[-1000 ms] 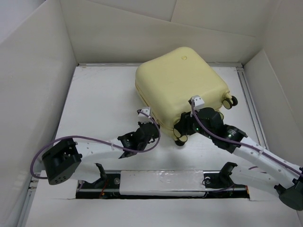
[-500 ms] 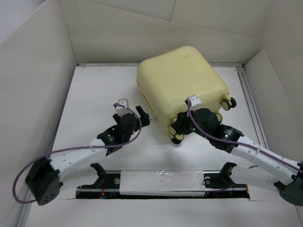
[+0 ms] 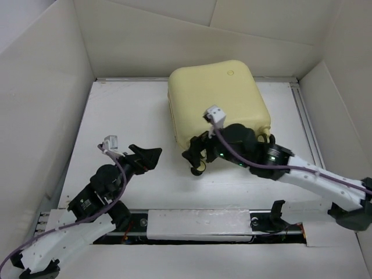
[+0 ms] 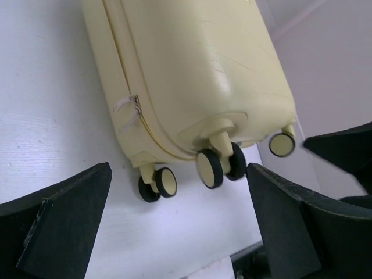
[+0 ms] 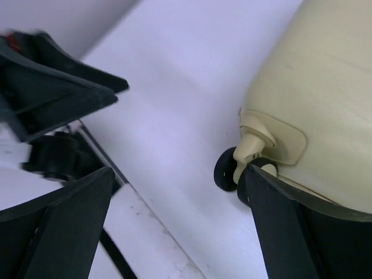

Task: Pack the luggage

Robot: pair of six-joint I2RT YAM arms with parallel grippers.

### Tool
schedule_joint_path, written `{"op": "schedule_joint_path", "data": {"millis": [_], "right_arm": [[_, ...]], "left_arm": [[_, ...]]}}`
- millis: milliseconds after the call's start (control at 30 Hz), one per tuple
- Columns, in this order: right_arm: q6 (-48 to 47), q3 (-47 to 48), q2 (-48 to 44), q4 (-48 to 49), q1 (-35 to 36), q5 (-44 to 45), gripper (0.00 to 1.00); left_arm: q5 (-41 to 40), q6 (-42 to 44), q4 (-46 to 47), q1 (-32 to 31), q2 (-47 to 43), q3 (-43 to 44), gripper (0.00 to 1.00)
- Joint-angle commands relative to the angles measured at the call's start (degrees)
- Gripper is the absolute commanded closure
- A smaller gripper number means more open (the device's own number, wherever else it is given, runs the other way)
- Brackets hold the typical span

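My left claw (image 3: pixel 146 158) is spread wide and empty, hovering over the white table (image 3: pixel 125 113), apart from the luggage (image 3: pixel 218 99). My right claw (image 3: pixel 193 158) is spread wide too, gripping nothing, one finger just beside a caster wheel (image 5: pixel 226 170) at the case's near corner. The luggage lies flat and closed at the table's far middle, wheels toward my arms.

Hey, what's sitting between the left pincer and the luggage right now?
Nothing. Only bare white table lies between the open left pincer and the luggage. The top view shows it best, and the left wrist view agrees.
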Motion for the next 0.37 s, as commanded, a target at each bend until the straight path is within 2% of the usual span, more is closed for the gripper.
{"op": "schedule_joint_path", "data": {"millis": [0, 67, 200, 333], "right_arm": [[2.19, 1.02, -12.01, 2.55, 1.33, 7.53, 0.00], [4.12, -4.49, -18.50, 1.95, 1.86, 8.24, 0.00], [7.82, -11.72, -25.46, -2.35, 1.86, 12.37, 0.00], [9.49, -17.70, -28.64, -0.71, 1.86, 11.94, 0.00]], "left_arm": [[4.87, -1.20, -3.89, -0.53, -6.07, -0.62, 0.00], [5.40, -2.42, -4.41, -0.53, -10.37, -0.63, 0.00], [6.72, -1.82, -5.65, -0.53, -13.55, 0.16, 0.00], [7.96, -0.58, -5.12, -0.53, -13.65, 1.39, 0.00]]}}
